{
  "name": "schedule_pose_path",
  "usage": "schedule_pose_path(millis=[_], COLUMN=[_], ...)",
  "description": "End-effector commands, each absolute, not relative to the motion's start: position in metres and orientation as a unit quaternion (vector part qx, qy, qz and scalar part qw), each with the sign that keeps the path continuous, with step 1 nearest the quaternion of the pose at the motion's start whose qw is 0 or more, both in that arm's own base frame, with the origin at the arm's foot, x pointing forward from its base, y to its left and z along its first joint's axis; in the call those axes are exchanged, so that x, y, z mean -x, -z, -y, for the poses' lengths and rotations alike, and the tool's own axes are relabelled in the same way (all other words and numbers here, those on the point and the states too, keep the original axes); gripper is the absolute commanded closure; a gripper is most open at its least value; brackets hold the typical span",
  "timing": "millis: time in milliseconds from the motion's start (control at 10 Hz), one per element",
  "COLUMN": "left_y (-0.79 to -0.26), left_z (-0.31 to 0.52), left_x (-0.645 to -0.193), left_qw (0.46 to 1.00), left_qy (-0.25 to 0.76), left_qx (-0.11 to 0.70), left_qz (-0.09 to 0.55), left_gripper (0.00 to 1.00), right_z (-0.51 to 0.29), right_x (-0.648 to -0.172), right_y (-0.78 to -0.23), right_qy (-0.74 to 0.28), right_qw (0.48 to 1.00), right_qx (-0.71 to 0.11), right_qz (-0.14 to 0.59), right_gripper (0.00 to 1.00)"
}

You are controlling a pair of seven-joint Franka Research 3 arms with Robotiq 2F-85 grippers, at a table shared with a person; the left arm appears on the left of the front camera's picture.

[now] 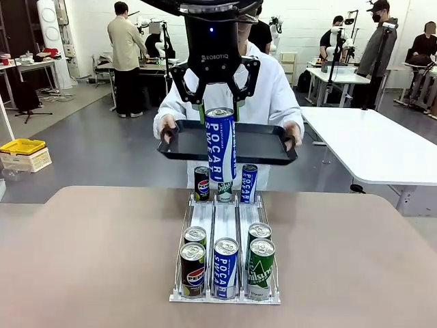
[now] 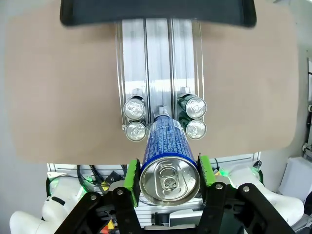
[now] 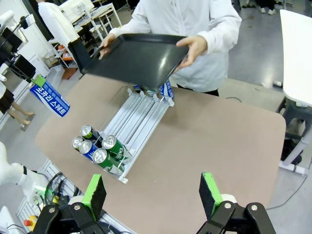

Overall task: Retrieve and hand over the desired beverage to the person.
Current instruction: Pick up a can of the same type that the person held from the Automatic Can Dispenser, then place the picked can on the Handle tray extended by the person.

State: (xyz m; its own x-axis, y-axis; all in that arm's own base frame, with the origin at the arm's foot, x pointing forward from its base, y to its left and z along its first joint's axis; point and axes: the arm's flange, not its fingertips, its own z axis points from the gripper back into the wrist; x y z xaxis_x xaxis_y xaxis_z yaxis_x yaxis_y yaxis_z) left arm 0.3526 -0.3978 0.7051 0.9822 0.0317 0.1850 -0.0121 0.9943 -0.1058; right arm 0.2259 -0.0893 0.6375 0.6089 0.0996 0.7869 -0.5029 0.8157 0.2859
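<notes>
A tall blue Pocari Sweat can [image 1: 220,147] hangs upright above the rack, with my left gripper [image 1: 219,113] shut on it near its top. In the left wrist view the can [image 2: 168,161] sits between the green pads [image 2: 130,174] of the left gripper [image 2: 168,174]. The person [image 1: 273,89] in a white jacket stands at the far side, holding a black tray [image 1: 263,145] in both hands just behind the can. My right gripper [image 3: 153,194] is open and empty, high over the table's near edge; from there I see the held can [image 3: 50,99] and the tray [image 3: 136,58].
A clear can rack [image 1: 224,219] stands mid-table with several cans at its near end [image 1: 225,263] and three at its far end [image 1: 224,183]. A white table [image 1: 382,143] is at the back right and a yellow bin [image 1: 24,147] at the left.
</notes>
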Motion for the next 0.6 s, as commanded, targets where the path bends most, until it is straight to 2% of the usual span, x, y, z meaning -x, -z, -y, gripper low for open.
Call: schedule_pose_path(millis=[0,500], left_y=[-0.7082,-0.7082], left_z=[0.3942,0.3942], left_x=[-0.3495,-0.3495], left_qw=[0.994,0.994], left_qy=[-0.015,-0.015], left_qx=[0.051,0.051], left_qz=[0.099,0.099], left_gripper=[1.00,1.00], right_z=[0.0894,0.0894], right_x=[-0.2270,-0.2270], right_y=[-0.6372,-0.6372], right_qy=[-0.173,-0.173], right_qw=[0.862,0.862], right_qx=[-0.249,-0.249], right_qz=[0.406,0.406], right_gripper=[0.00,0.00])
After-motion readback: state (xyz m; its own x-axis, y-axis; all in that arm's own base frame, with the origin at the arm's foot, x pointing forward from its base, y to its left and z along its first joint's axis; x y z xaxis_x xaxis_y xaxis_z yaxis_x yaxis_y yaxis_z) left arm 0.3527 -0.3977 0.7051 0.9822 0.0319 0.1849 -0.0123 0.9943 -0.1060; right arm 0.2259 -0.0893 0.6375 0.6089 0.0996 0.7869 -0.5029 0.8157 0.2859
